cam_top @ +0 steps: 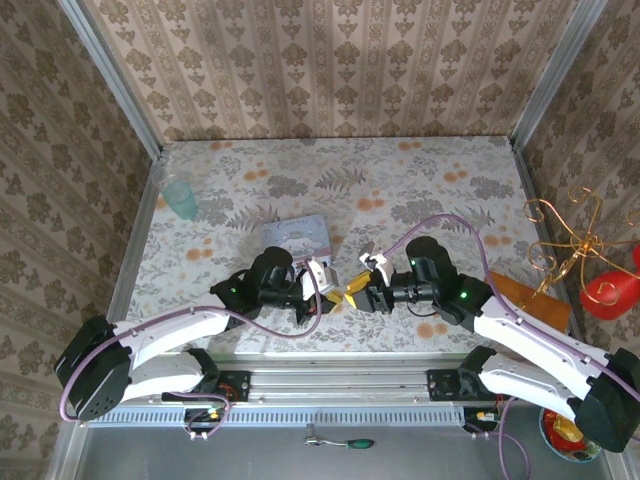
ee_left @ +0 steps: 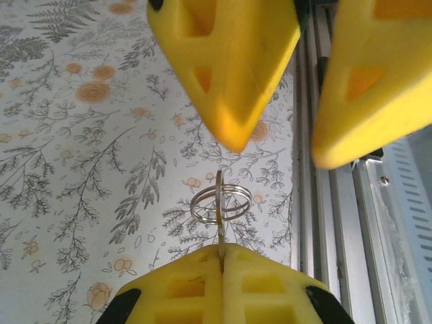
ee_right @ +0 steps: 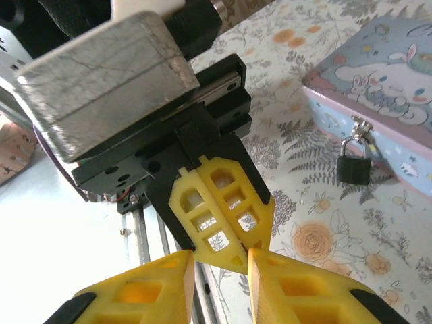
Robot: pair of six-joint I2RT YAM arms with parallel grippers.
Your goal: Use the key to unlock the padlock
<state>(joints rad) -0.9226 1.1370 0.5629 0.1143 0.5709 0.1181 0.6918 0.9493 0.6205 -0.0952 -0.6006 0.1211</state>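
The left tool (ee_left: 221, 255) was clamped tight, its yellow fingertips pressed together on the key (ee_left: 221, 229), which was seen edge-on as a thin metal strip standing up out of the seam. A doubled key ring (ee_left: 221, 204) hung on the free end of the key, just clear of the fingertips. Facing it tip to tip, the right tool (ee_right: 221, 262) had its two yellow fingers parted with a clear gap between them and gripped nothing; the left tool's point sat just at that gap. Both tools met well above the near part of the floral tabletop (cam_top: 400, 180). Beyond them lay the pale blue box (ee_right: 378, 88), and the padlock (ee_right: 354, 165) hung by its silvery shackle from the hasp (ee_right: 362, 128) on the box's side, its dark body just beside the box wall.
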